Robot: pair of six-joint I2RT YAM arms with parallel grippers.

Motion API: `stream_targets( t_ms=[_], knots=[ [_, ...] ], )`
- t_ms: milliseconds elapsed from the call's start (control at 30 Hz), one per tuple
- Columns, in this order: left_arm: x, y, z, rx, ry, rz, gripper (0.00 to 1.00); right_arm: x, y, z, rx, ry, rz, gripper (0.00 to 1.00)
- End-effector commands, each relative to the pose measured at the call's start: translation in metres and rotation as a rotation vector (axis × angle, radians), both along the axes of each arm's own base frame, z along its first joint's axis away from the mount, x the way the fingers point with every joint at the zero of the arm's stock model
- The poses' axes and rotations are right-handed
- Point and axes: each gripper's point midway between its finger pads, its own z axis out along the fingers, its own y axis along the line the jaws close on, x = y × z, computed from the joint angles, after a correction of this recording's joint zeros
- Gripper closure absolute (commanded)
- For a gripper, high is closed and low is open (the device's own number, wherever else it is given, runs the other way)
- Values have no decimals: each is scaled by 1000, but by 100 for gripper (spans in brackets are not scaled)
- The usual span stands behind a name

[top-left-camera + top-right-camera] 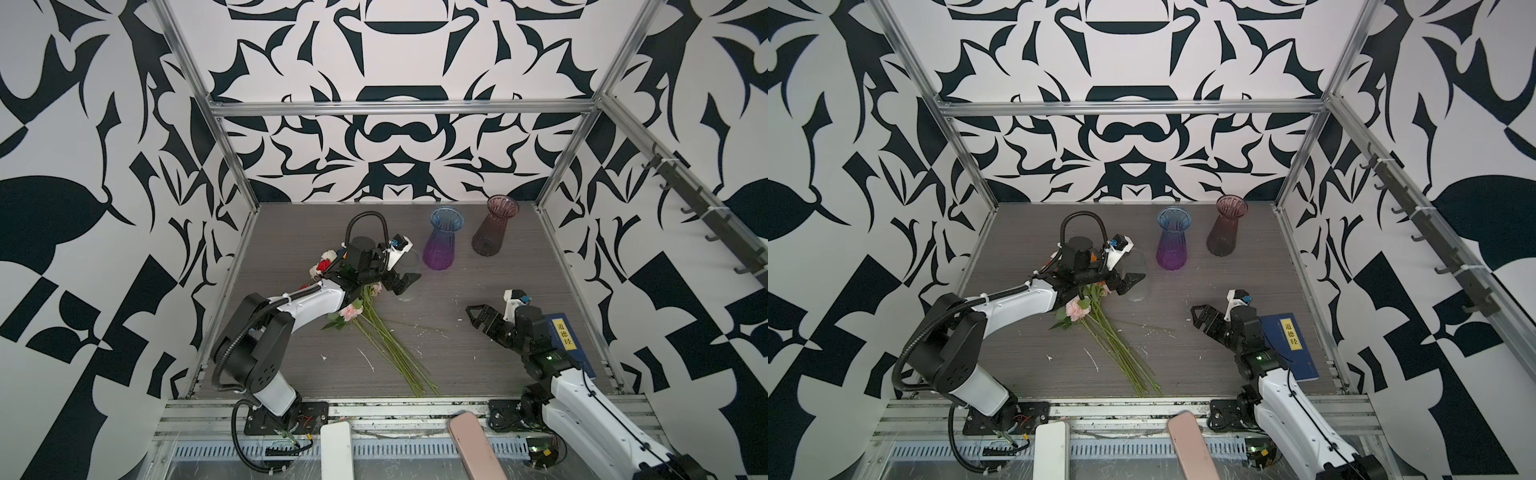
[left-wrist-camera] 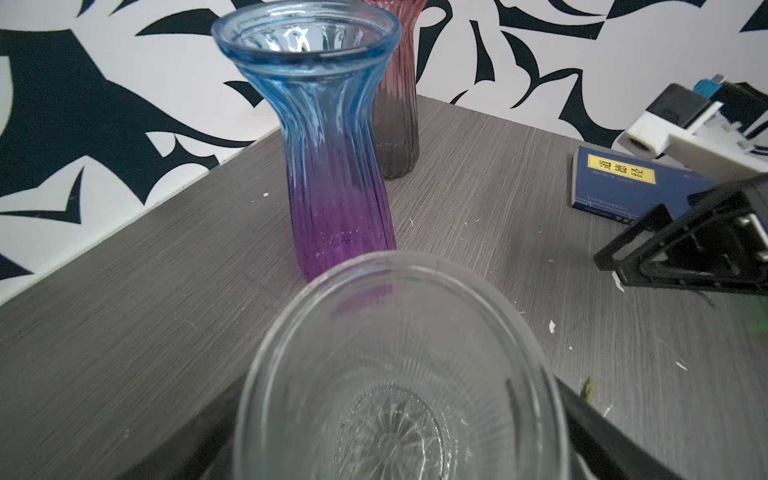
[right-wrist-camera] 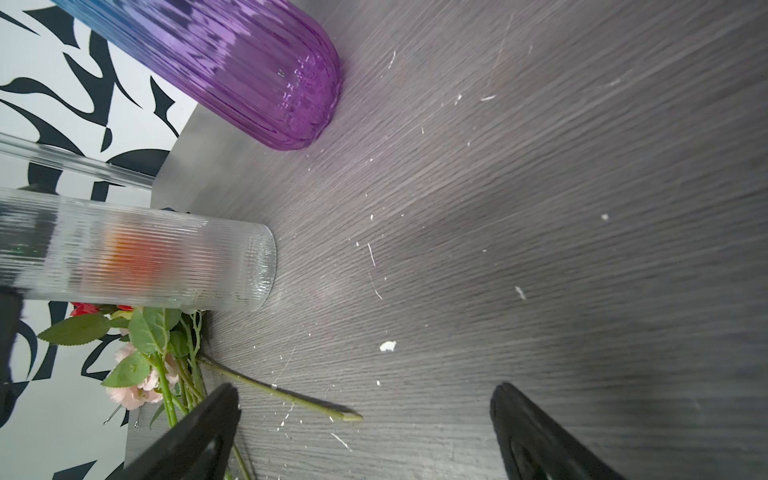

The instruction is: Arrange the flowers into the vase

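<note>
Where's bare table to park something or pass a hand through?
Widest bare patch: front middle, between the flower stems and the right gripper. Also open: back right, between dark pink vase and that gripper. Crowded: left gripper, clear vase, blooms, blue-purple vase bunch together.

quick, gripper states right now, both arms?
Left gripper: jaws spread around the clear ribbed vase; whether they press on it cannot be told.
Right gripper: open, holding nothing.
</note>
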Motion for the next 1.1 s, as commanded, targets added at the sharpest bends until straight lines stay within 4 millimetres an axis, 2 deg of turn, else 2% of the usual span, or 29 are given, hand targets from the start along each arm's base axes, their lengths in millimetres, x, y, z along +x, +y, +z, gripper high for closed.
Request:
stream_targets(
  t_ms=[0, 100, 200, 300, 400, 467, 533, 600, 667, 700, 767, 800, 867, 1067],
  knots=[
    [-14, 10, 41, -9, -48, 19, 1, 14, 3, 30, 11, -91, 11, 2],
    [-19, 30, 68, -25, -37, 118, 1, 13, 3, 30, 11, -87, 13, 2],
    [-32, 60, 85, -50, 13, 248, 1, 13, 3, 32, 5, -81, 17, 3],
    [-41, 96, 69, -106, 181, 462, 1, 12, 6, 35, 7, -76, 31, 5],
    [-56, 119, 29, -159, 383, 609, 1, 12, 13, 37, 26, -73, 53, 6],
    [-69, 123, 9, -225, 502, 644, 0, 9, 29, 41, 27, -79, 101, 6],
    [-77, 124, 3, -298, 563, 648, 1, 2, 51, 47, -25, -97, 171, 6],
    [-82, 123, -3, -358, 554, 620, 1, -11, 77, 49, -101, -113, 251, 7],
    [-89, 126, -22, -379, 560, 607, 1, -23, 105, 51, -129, -131, 340, 13],
    [-90, 127, -22, -421, 559, 602, 1, -29, 119, 52, -127, -136, 387, 18],
    [-97, 123, 0, -459, 500, 515, 1, -37, 142, 48, -129, -131, 466, 24],
    [-100, 123, 3, -461, 480, 497, 1, -39, 151, 46, -138, -121, 502, 27],
    [-101, 126, -7, -484, 505, 516, 1, -41, 161, 39, -156, -88, 552, 32],
    [-105, 126, -5, -491, 524, 501, 1, -49, 180, 24, -130, -36, 646, 44]
  ],
)
